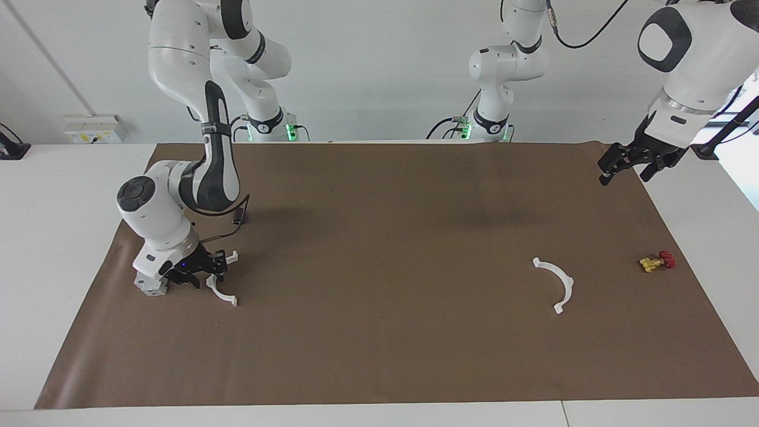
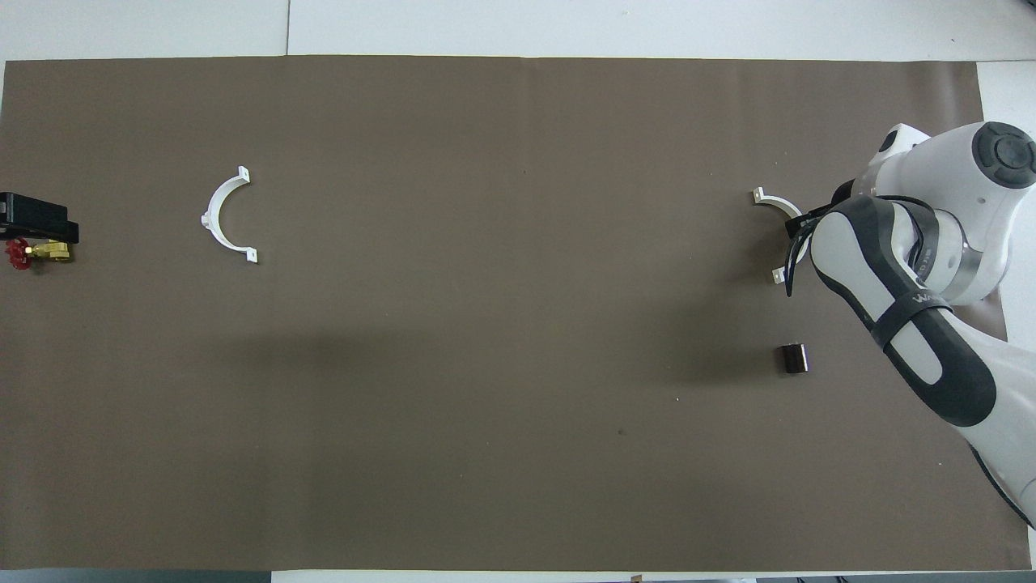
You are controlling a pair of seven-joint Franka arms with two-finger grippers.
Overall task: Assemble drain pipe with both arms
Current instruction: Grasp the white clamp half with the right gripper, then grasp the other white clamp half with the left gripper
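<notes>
One white half-ring [image 1: 224, 295] lies on the brown mat toward the right arm's end; in the overhead view its two end tabs [image 2: 761, 195] show and its middle is hidden under the arm. My right gripper [image 1: 207, 274] is down at the mat, at the middle of this half-ring's arc. The second white half-ring [image 1: 560, 283] lies flat toward the left arm's end, also seen in the overhead view [image 2: 220, 217]. My left gripper [image 1: 625, 172] hangs open and empty in the air over the mat's edge at its own end, where the arm waits; it also shows in the overhead view [image 2: 36, 219].
A small red-and-yellow valve [image 1: 657, 261] lies on the mat near the left arm's end, beside the second half-ring [image 2: 32, 254]. A grey block [image 1: 149, 286] sits under the right arm's hand. A small dark cube [image 2: 793, 358] lies nearer to the robots than the first half-ring.
</notes>
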